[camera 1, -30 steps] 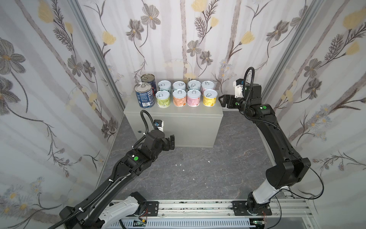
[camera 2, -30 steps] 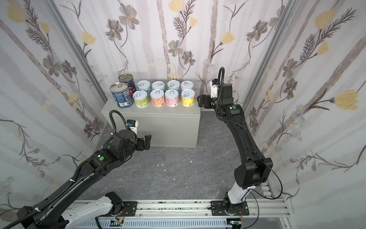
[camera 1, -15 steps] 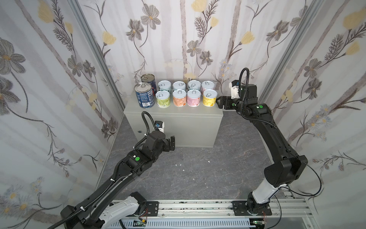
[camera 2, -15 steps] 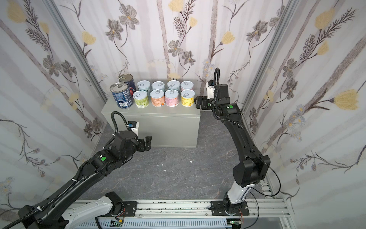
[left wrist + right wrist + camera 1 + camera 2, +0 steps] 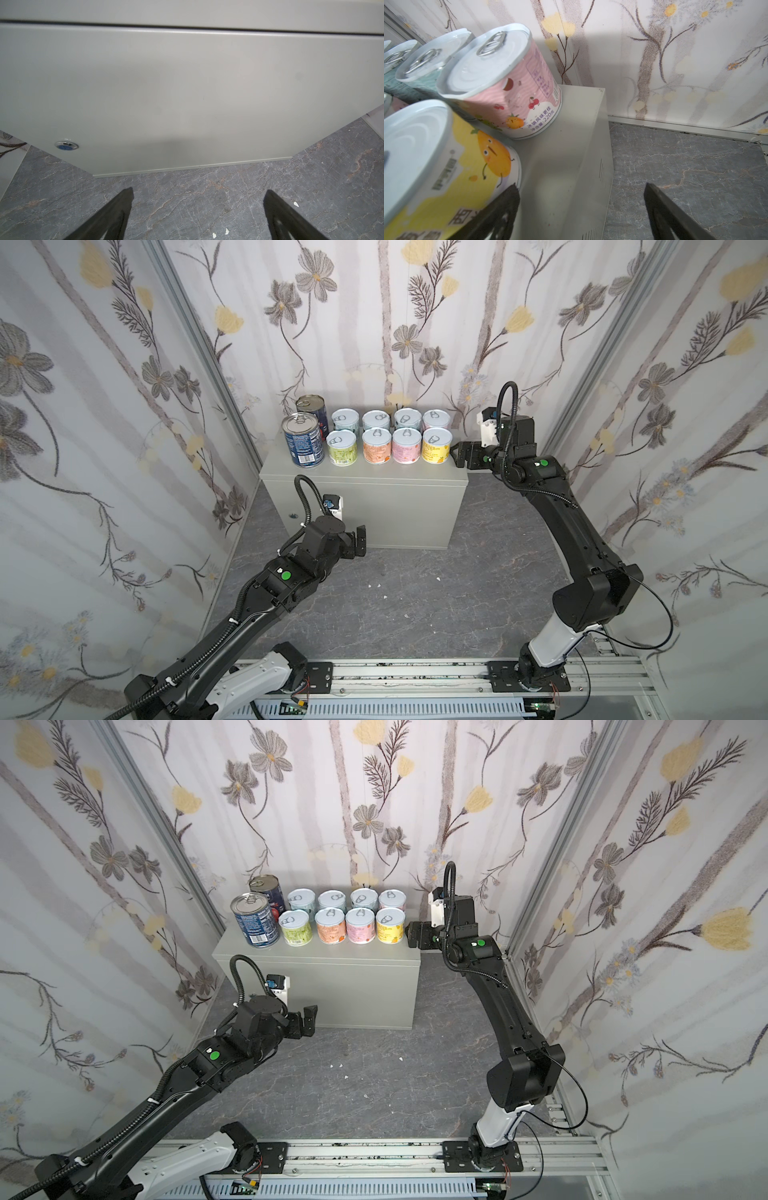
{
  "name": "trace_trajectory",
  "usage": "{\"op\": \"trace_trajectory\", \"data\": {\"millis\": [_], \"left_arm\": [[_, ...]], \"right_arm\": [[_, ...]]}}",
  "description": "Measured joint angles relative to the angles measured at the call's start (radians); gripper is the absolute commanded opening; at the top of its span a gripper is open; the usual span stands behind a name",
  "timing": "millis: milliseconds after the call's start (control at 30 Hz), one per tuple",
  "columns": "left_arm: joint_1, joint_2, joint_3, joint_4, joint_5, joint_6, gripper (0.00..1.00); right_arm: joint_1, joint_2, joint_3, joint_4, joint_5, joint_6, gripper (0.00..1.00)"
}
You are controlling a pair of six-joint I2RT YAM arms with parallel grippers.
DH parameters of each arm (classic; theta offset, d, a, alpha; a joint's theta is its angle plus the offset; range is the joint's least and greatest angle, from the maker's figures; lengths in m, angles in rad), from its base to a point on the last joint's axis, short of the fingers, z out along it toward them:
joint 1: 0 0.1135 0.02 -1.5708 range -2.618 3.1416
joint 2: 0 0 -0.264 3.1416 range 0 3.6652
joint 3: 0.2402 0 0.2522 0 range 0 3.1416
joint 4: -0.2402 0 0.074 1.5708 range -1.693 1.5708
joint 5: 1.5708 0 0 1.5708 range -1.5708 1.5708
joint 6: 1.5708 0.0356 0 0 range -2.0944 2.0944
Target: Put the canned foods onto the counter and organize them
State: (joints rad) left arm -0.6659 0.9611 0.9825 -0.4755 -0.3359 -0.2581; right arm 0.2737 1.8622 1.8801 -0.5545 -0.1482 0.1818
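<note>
Ten cans (image 5: 377,446) stand on the desk (image 5: 386,506). The right gripper (image 5: 457,454), jaws spread, sits beside the yellow can (image 5: 434,445); the left gripper (image 5: 358,540), jaws spread, faces the desk front.

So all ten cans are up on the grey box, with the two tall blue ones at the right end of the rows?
Not quite. The tall blue cans stand at the left end of the rows, not the right. The right end of the front row is the yellow can. Both top views show this. The rest is right: all ten are up on the grey box.
</note>
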Motion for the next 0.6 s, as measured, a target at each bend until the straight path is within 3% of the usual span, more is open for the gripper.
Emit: {"op": "trace_trajectory", "data": {"millis": [300, 467, 600], "left_arm": [[0.000, -0.010, -0.001, 0.000, -0.004, 0.000, 1.00], [0.002, -0.034, 0.022, -0.001, -0.024, 0.016, 1.00], [0.002, -0.066, 0.034, 0.000, -0.079, 0.019, 1.00]], "right_arm": [[-0.004, -0.020, 0.028, -0.029, 0.042, -0.004, 0.95], [-0.006, -0.092, 0.028, -0.032, 0.082, -0.012, 0.95], [-0.006, -0.201, -0.069, -0.004, 0.120, -0.019, 0.96]]}}
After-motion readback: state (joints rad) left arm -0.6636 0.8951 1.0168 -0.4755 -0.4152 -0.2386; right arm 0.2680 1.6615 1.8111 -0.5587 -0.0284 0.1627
